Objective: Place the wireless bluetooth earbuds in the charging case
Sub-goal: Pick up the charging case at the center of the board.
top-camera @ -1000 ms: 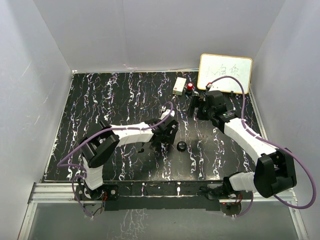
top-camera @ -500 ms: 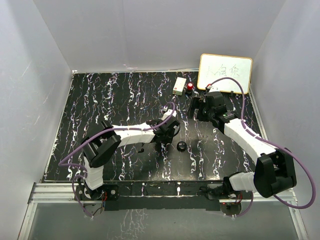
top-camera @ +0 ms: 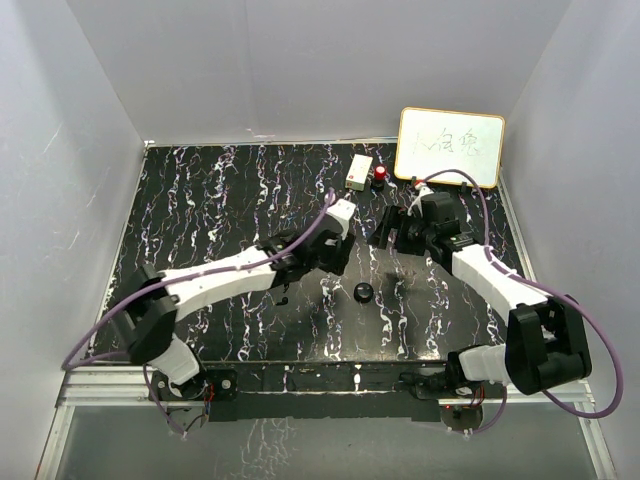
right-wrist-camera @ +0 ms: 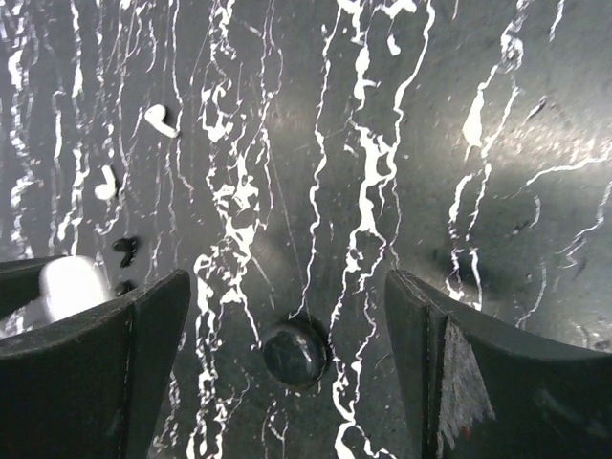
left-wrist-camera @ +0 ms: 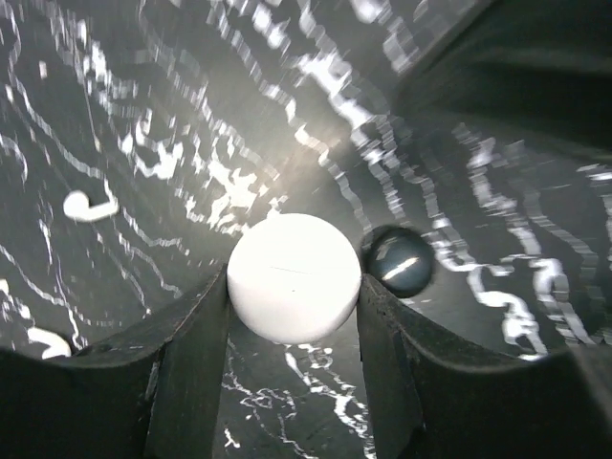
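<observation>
While the outstretched left arm's jaws pinch a white puck (left-wrist-camera: 294, 277), right jaws gape.

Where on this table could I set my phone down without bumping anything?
The widest bare stretch is the table's far-left part, between the left wall and the left arm. The near strip right of the black puck is free too. The centre is crowded: left gripper shut on a white puck, open right gripper, white earbuds and black earbuds.
</observation>
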Controlling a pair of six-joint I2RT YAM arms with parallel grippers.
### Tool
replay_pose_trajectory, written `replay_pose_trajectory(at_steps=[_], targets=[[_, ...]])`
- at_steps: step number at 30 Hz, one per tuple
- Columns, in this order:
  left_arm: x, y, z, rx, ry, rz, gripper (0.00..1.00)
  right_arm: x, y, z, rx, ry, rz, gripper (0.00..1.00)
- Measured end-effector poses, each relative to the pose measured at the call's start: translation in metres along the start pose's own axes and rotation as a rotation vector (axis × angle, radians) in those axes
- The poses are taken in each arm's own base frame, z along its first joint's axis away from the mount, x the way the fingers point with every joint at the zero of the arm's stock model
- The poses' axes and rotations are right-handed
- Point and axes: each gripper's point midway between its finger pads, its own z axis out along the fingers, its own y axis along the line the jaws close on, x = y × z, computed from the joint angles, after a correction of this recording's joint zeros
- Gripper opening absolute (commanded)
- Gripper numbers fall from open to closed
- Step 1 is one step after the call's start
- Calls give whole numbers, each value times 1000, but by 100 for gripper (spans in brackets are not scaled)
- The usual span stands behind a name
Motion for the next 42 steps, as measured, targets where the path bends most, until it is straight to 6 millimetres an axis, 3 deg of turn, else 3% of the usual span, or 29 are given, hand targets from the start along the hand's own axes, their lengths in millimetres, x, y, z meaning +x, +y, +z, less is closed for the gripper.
replay_pose_trajectory(at_steps=[4,8,16,20,28,36,42], targets=[[-49,-18,-44,153,-193,20,0,8,3,-1,-102,26,77,76],[-63,-31,-61,252,-272,63,0,-3,20,-7,-209,6,108,75],[-34,-39,-48,321,-210,153,0,-28,47,-36,-364,-67,129,69],[-32,-41,-48,337,-212,190,0,-32,56,-47,-414,-84,132,65],[-38,-50,-41,376,-250,271,0,-11,64,-53,-496,-19,169,59],[-40,-59,-20,393,-239,351,0,-11,74,-62,-555,-21,158,56],[-49,-62,-20,399,-261,379,0,2,70,-60,-559,-1,170,54]])
